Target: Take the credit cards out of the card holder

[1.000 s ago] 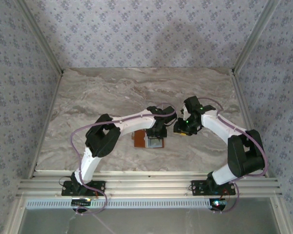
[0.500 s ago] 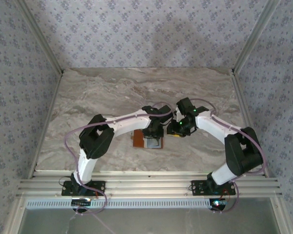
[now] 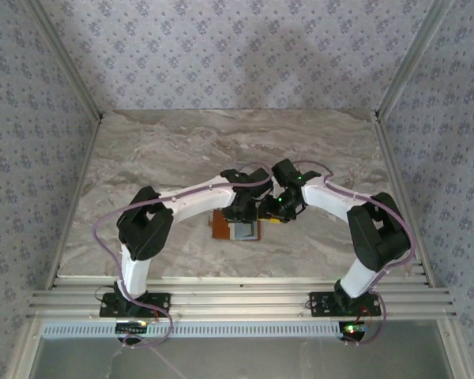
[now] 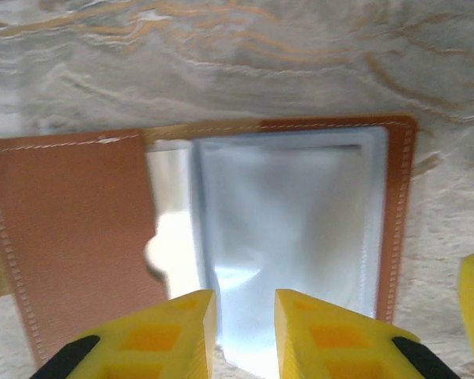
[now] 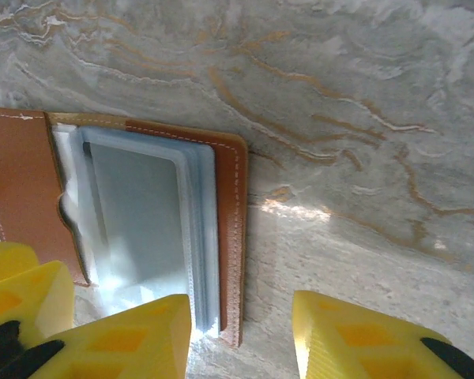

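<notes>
On the near middle of the marble table, we see the left gripper narrowly parted over the open brown card holder, its clear sleeves up; the right gripper, wider, straddles its edge.

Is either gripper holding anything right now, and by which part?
Right gripper open, holding nothing. Left gripper straddles the near edge of the card holder's clear sleeve; a grip cannot be told.
</notes>
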Motion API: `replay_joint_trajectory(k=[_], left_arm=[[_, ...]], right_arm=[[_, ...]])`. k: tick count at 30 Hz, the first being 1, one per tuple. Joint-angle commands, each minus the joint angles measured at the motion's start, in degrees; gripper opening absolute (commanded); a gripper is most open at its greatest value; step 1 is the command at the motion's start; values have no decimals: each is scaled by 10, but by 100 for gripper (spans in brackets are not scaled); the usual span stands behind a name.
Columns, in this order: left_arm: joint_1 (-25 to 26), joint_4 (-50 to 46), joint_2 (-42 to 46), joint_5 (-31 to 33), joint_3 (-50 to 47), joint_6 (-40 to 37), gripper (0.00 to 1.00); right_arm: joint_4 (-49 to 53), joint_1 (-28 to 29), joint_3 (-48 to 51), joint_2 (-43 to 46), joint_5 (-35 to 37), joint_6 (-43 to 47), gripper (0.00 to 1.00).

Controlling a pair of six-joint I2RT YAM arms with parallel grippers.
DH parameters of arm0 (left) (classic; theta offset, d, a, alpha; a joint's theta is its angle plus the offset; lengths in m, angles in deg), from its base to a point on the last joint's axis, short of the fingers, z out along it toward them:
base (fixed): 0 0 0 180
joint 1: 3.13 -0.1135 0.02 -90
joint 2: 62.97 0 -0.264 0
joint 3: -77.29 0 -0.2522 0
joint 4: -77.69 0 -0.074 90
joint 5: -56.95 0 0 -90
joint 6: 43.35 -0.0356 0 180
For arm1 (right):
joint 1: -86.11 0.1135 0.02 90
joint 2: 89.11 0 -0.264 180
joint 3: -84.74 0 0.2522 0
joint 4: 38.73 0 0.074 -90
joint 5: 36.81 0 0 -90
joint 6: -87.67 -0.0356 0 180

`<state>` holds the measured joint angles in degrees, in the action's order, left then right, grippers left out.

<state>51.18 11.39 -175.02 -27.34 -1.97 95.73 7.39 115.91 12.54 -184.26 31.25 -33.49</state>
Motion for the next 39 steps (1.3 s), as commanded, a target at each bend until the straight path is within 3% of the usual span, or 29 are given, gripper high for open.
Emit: replay_joint_trajectory(k=[1,9,23,39], left_arm=[[-9,-40,41,28,-22,-11,27],[-40,-11,102,23,-108,-12,28],[-131,97,179,-84,-251,-14,27],[-155,133,136,-130,-293,-37,25]], right_arm=[[5,8,-23,-12,-2,-11,41],[11,20,-39,-30,1,-12,43],[18,67,-80,-58,13,-24,41],[47,99,-124,-116,41,-30,43]])
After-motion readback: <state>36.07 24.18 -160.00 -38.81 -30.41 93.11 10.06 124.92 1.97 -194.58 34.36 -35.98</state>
